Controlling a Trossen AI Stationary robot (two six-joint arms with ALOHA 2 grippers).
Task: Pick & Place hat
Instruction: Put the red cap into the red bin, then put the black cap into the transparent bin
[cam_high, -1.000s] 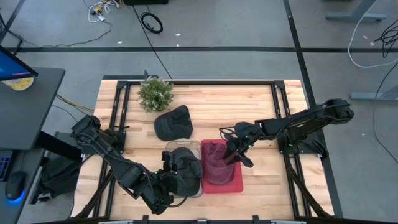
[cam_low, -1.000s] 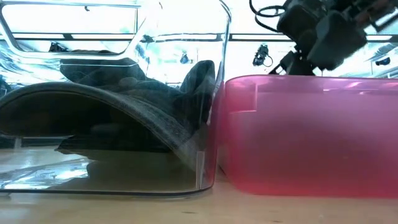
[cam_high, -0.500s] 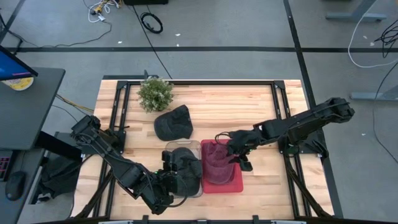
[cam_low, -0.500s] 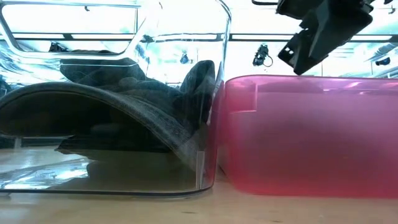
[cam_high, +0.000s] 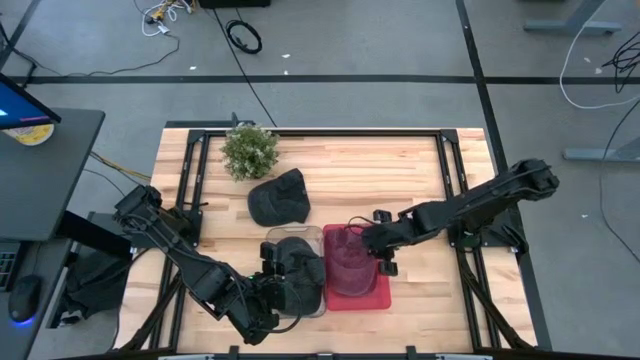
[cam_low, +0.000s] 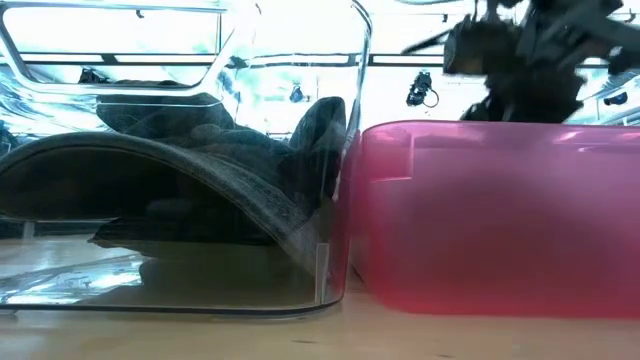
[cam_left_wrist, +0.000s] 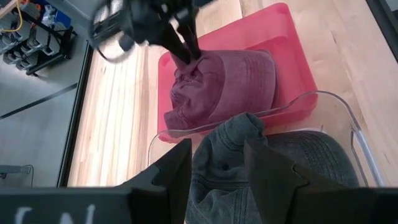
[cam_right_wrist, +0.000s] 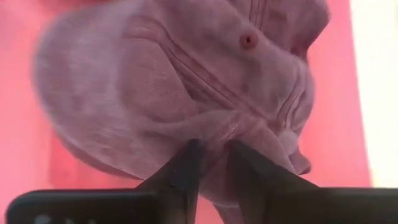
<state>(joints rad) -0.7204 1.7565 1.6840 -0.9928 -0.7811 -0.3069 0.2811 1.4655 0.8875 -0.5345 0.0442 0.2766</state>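
Note:
A maroon hat (cam_high: 347, 258) lies in a pink bin (cam_high: 380, 297) at the table's near middle. My right gripper (cam_high: 364, 241) is over the bin and shut on that hat; it also shows in the left wrist view (cam_left_wrist: 185, 56). A dark grey hat (cam_high: 292, 262) lies in a clear container (cam_high: 296, 231) left of the bin. My left gripper (cam_left_wrist: 217, 155) is open, over the grey hat. I cannot tell whether its fingers touch it. A second dark hat (cam_high: 278, 197) lies on the table farther back. My right gripper pinches a fold of the maroon hat's crown (cam_right_wrist: 214, 127) between its two fingertips, near the hat's far edge. The fingers come from above, slanting from the table's right. The cloth puckers up toward the fingers (cam_left_wrist: 189, 67), and the rest of the hat lies in the bin.
A small potted plant (cam_high: 250, 150) stands at the table's far left. Bare wood stretches across the far right of the table. The bin and the clear container stand side by side, walls touching, in the low view (cam_low: 350, 200).
My right gripper has moved a little toward the table's far edge over the pink bin. It rose briefly, then came back down onto the maroon hat. The hat has stayed in the bin.

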